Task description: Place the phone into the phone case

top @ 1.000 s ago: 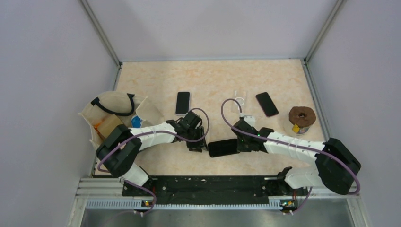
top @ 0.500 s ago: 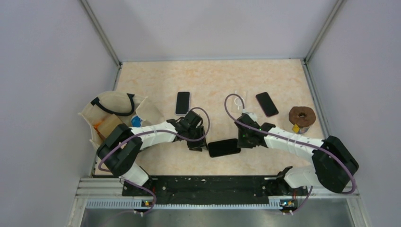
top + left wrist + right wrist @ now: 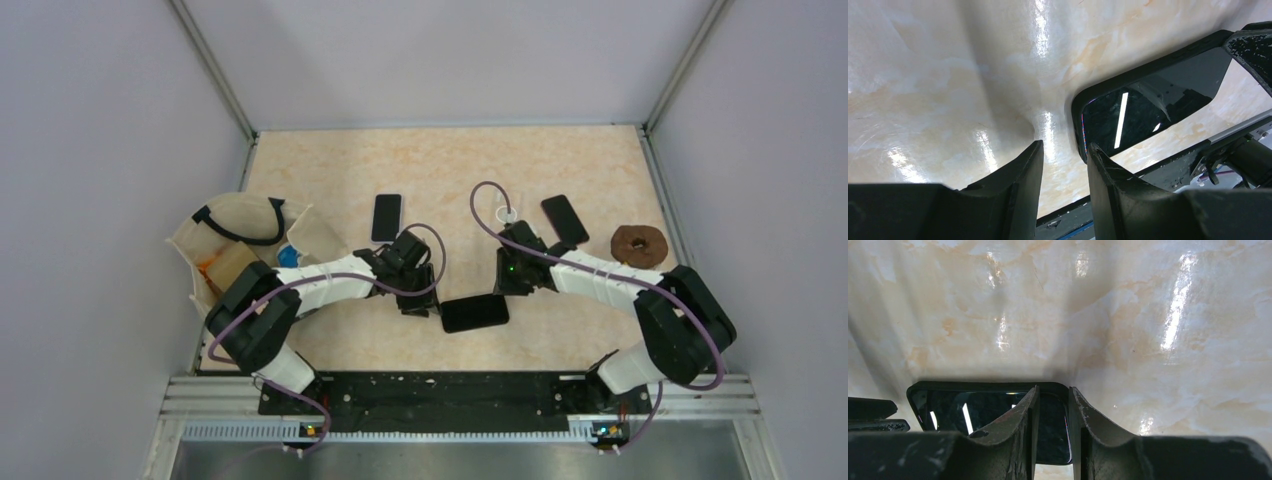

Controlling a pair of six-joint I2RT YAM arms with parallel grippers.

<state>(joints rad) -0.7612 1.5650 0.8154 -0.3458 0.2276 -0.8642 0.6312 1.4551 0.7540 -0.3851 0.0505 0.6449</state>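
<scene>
1. The table [image 3: 450, 160] is glossy marbled cream with peach-orange veining.
2. The phone [image 3: 475, 312] has a glossy black screen and a matte black rim.
3. The left far phone [image 3: 387, 217] and the right far phone [image 3: 565, 220] are black as well.
4. The bag [image 3: 240, 212] is cream with black handles [image 3: 240, 239]; blue and orange bits show inside.
5. The ring-shaped thing [image 3: 638, 241] is dark brown.
6. The arms [image 3: 325, 278] are white with black joints and purple cables [image 3: 473, 215].
7. The walls [image 3: 100, 150] are pale lilac-grey.

Cream tote bag [image 3: 240, 235] far left — brown doughnut [image 3: 638, 243] far right
</scene>
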